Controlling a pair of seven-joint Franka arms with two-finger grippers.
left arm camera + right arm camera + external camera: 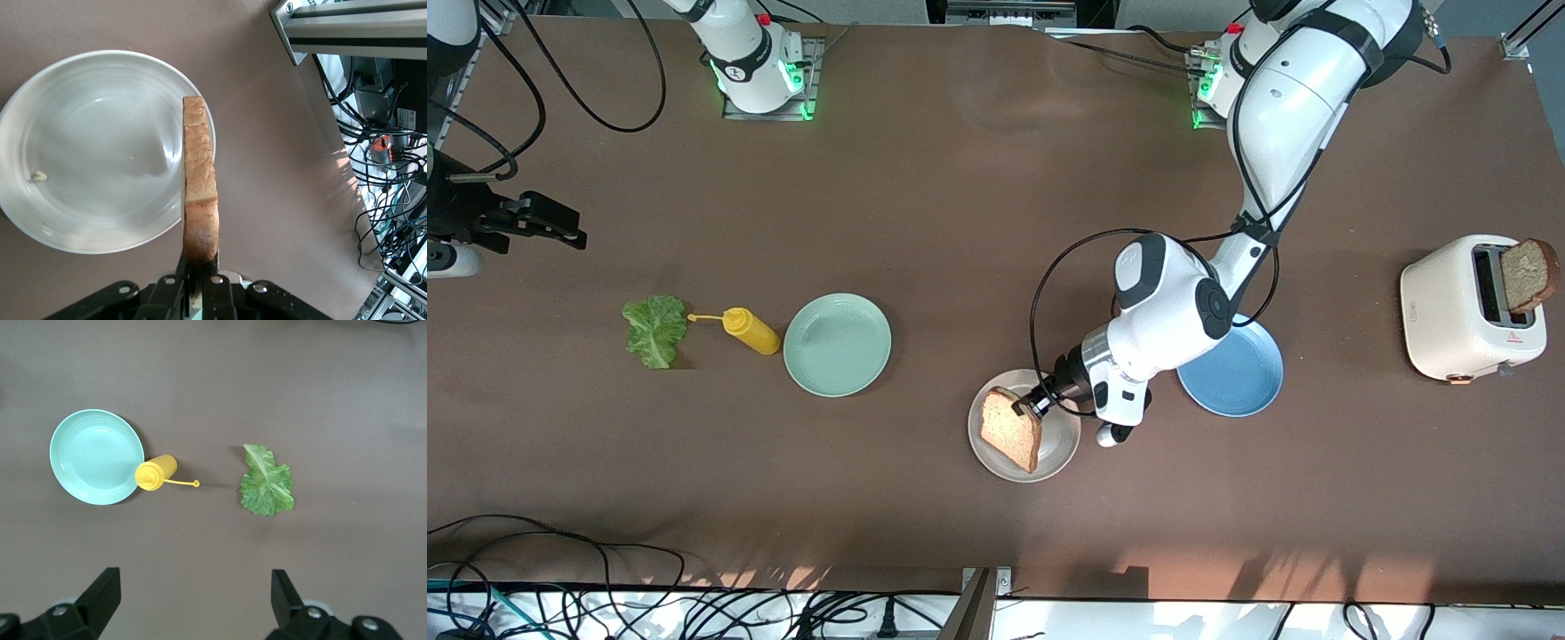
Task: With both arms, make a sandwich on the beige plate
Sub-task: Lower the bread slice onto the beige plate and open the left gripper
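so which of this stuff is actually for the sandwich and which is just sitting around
For the job:
- beige plate
- bread slice held over it, on edge, by the shut left gripper
- second bread slice in the toaster
- lettuce leaf
- right gripper, open, high over bare table

Lying about:
- mint-green plate
- blue plate
- yellow squeeze bottle

The table [960,222] is covered in a matt brown sheet, smooth and faintly creased near the top centre of the front view. The beige plate [1063,440] looks glazed, with soft sheen and ridged rings. The bread slice [1009,429] is porous and grainy with a rough crust. The arms' shells [1303,89] are glossy white plastic. The toaster [1449,324] at the right edge is smooth cream plastic. The lettuce leaf [267,483] is ruffled; the mustard bottle [155,473] is shiny yellow plastic.
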